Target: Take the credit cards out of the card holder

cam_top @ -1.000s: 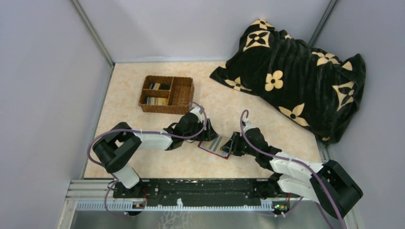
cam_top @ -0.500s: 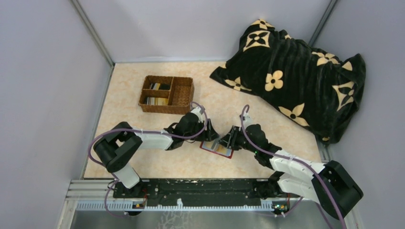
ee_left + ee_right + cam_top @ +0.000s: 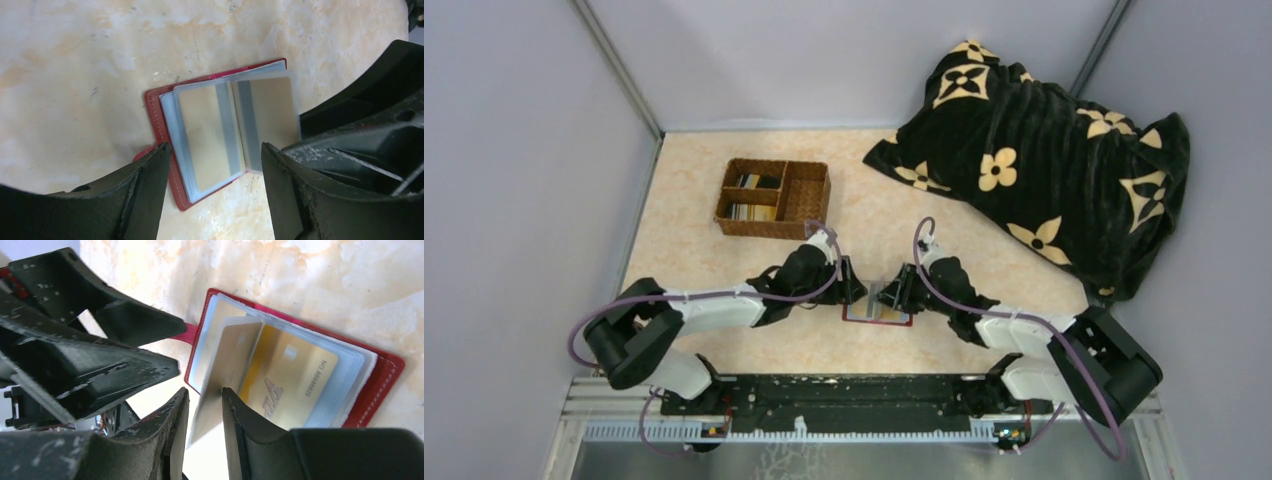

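The red card holder [image 3: 879, 313] lies open on the table between both grippers. Its clear pockets hold credit cards: a tan one [image 3: 207, 130] and a gold one [image 3: 290, 385]. My left gripper [image 3: 215, 150] stands open just above the holder's near edge, one finger over the red snap tab [image 3: 187, 333]. My right gripper [image 3: 204, 396] is partly open around a raised clear pocket leaf with a tan card [image 3: 232, 360] in it. The leaf rests against one finger, with a gap on the other side.
A brown wicker divided basket [image 3: 809, 200] stands at the back left with several cards [image 3: 752, 211] in two compartments. A dark flowered blanket [image 3: 1044, 150] is heaped at the back right. Grey walls close in both sides.
Both grippers are still at the holder on either side. The holder has turned square to the table's front edge. A pocket leaf now stands up between the right fingers.
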Tool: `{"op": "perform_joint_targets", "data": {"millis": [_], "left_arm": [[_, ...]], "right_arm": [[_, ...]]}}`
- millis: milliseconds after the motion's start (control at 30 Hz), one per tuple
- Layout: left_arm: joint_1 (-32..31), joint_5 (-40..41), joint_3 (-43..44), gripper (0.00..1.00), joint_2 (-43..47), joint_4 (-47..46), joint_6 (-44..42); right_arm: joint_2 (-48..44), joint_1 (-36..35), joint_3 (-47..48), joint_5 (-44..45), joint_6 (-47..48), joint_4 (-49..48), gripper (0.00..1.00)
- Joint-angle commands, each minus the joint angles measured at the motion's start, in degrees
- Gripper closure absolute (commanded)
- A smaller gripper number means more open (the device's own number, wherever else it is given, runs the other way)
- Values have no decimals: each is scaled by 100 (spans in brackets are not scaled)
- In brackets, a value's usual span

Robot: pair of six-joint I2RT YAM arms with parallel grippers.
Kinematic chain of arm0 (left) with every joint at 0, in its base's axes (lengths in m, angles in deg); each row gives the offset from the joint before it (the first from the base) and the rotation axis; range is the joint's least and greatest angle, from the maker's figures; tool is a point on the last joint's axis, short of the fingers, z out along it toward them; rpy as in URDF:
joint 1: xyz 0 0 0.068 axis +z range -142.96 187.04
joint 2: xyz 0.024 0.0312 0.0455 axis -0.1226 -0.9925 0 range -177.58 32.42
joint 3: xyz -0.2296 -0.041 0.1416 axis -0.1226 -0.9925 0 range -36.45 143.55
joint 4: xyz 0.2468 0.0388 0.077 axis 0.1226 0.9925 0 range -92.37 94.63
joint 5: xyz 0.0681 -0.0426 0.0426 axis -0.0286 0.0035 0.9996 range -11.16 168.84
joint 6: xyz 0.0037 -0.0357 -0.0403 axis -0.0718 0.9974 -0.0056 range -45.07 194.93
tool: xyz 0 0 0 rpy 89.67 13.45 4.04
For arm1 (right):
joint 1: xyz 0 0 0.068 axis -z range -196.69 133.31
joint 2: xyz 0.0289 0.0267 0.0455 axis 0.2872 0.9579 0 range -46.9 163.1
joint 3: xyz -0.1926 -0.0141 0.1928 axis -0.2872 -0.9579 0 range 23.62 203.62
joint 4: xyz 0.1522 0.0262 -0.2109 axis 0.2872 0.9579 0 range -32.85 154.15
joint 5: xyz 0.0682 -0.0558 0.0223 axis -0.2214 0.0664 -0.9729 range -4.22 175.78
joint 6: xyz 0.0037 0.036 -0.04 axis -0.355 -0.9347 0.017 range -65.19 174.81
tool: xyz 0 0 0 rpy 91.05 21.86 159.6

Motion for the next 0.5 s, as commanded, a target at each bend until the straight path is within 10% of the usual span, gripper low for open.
{"op": "perform_joint_targets", "data": {"millis": [0, 467], "left_arm": [[-25, 697, -171, 28, 840, 582, -120], [3, 1217, -349, 28, 1630, 975, -163]], "right_arm": [[195, 57, 357, -144, 53, -690, 68], [993, 32, 516, -732, 56, -1285, 67]]}}
